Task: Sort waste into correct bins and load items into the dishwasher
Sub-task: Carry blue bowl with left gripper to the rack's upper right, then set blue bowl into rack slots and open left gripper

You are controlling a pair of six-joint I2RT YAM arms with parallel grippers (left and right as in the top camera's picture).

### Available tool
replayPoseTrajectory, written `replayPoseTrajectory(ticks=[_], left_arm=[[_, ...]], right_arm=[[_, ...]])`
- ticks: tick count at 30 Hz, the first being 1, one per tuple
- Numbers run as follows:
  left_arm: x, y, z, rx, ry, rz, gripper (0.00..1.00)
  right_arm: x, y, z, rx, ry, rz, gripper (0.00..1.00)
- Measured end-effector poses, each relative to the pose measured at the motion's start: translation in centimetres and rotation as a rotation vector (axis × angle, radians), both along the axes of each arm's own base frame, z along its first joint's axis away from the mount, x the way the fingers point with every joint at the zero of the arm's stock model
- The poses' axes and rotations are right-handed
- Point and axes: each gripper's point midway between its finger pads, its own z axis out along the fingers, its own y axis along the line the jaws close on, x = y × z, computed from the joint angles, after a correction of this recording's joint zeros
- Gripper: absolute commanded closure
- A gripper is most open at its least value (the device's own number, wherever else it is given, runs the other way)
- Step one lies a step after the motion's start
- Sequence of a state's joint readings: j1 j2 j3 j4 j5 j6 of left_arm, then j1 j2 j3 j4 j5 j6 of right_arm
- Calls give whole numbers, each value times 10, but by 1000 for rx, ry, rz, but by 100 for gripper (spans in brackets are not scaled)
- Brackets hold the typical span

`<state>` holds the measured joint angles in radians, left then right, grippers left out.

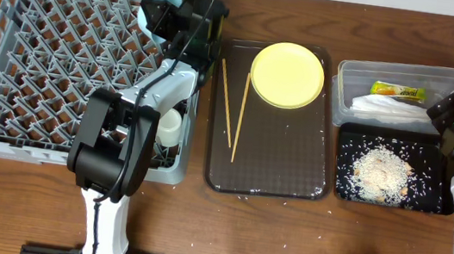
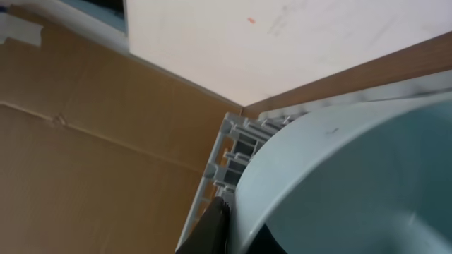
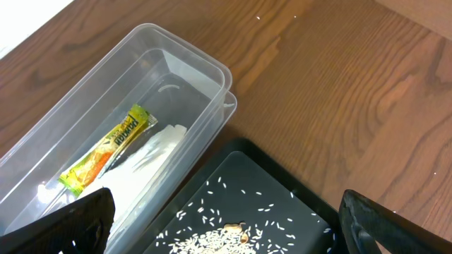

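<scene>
My left gripper (image 1: pixel 164 17) is shut on the rim of the light blue bowl (image 1: pixel 149 12) and holds it over the far right corner of the grey dish rack (image 1: pixel 44 61). In the left wrist view the bowl (image 2: pixel 339 176) fills the right side, with one finger of the gripper (image 2: pixel 236 233) outside its rim, above the rack's edge (image 2: pixel 236 152). A small white cup (image 1: pixel 170 127) stands in the rack. The yellow plate (image 1: pixel 287 75) and chopsticks (image 1: pixel 233 110) lie on the brown tray (image 1: pixel 291 170). My right gripper (image 1: pixel 448 111) is open and empty over the bins. The white bowl is not in sight.
The clear tub (image 1: pixel 345 81) holds the yellow-green wrapper (image 3: pixel 106 152) and white napkin (image 3: pixel 145 173). The black tray (image 1: pixel 341 189) in front of it holds rice crumbs (image 1: pixel 382 170). Loose grains lie on the brown tray and on the table near its front edge (image 1: pixel 282 242).
</scene>
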<state>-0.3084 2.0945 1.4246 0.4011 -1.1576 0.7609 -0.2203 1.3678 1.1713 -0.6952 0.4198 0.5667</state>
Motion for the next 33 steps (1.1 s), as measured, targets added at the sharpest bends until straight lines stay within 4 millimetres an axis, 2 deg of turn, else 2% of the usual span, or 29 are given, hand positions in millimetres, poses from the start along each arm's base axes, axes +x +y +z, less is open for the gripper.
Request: replayPoseTrajectory(ticks=[4,10,18,22,24,28,30,33], left_arm=[[-4,-1,1,12,1,21,92],[-9,-24,-5,28,45,-15,93],[-14,-18,-14,14,56,12,92],[-15,-22,-14,4,42,6,84],[-15,-32,-14,-9,26,-10,83],[-18,-56,-16,-25,12,-53,73],[-21,-66,-18,-28,17,-71,64],[-26,-68,-28,-32,51,-73,54]], right_arm=[[0,0,0,0,0,0,1],[0,0,0,0,0,0,1],[0,0,0,0,0,0,1],[0,0,0,0,0,0,1],[0,0,0,0,0,0,1],[0,0,0,0,0,0,1],[0,0,0,0,0,0,1],[0,0,0,0,0,0,1]])
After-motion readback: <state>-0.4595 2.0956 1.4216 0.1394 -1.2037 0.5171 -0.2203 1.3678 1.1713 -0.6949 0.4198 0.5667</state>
